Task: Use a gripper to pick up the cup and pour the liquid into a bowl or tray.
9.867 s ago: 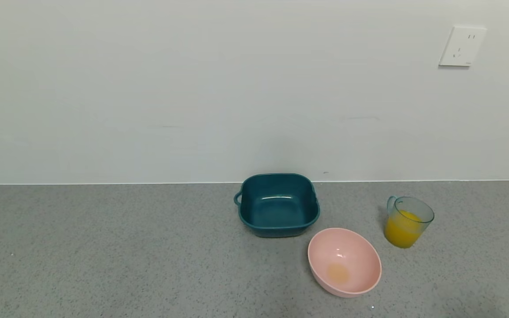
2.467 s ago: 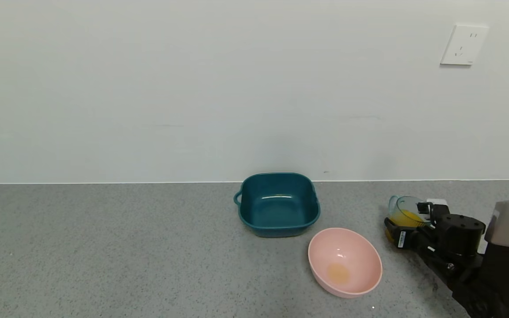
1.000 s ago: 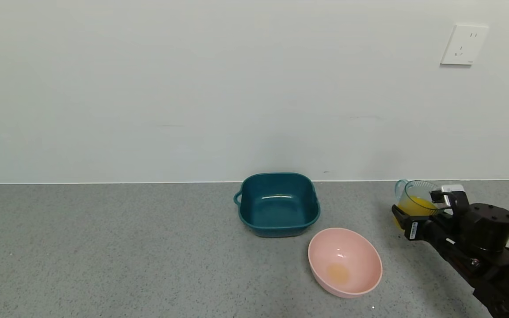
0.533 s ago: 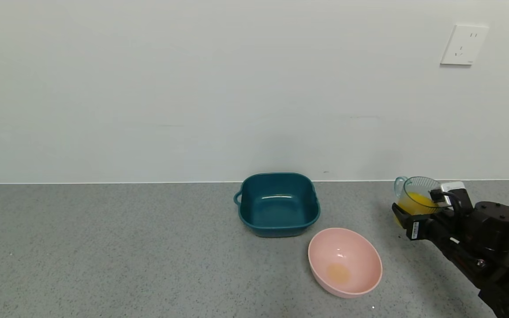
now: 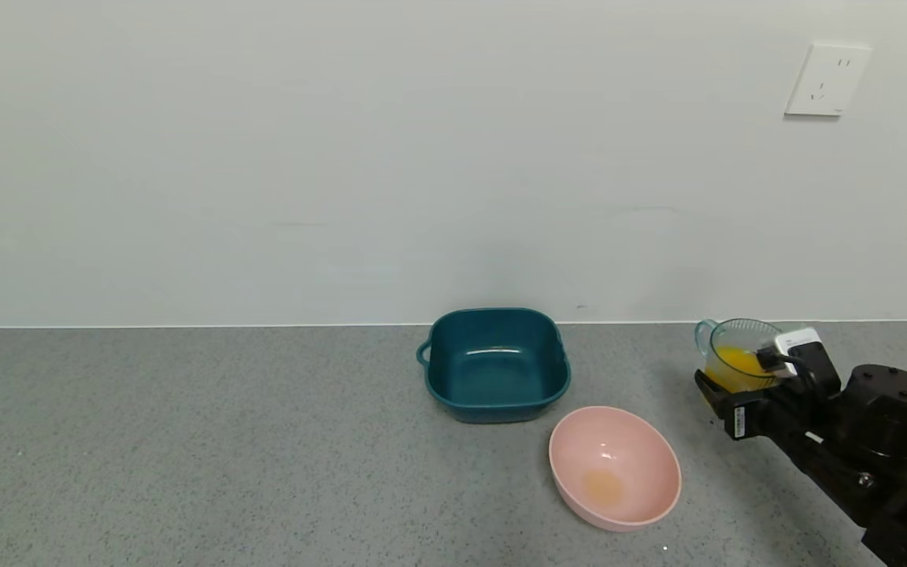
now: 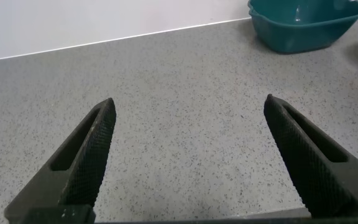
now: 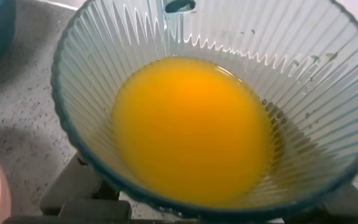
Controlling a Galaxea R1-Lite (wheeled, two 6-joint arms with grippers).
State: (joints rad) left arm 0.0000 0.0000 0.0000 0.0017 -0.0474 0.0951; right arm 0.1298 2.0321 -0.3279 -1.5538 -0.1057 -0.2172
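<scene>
My right gripper [image 5: 729,390] is shut on the ribbed blue-grey cup [image 5: 737,352] and holds it upright above the counter, to the right of the pink bowl [image 5: 615,466]. The cup holds orange-yellow liquid [image 5: 737,362]. In the right wrist view the cup [image 7: 328,87] fills the frame, with the liquid [image 7: 191,127] inside it and the gripper [image 7: 210,211] under its rim. The pink bowl holds a small orange patch at its bottom. My left gripper [image 6: 188,112] is open and empty over bare counter.
A dark teal square tub [image 5: 495,365] stands behind the pink bowl near the wall; it also shows in the left wrist view [image 6: 303,22]. A wall socket [image 5: 825,79] is high on the right. The grey counter [image 5: 186,449] stretches left.
My right gripper, shut on the cup, has lifted it off the counter and shifted it slightly left over the last second. The bowl and tub have not moved.
</scene>
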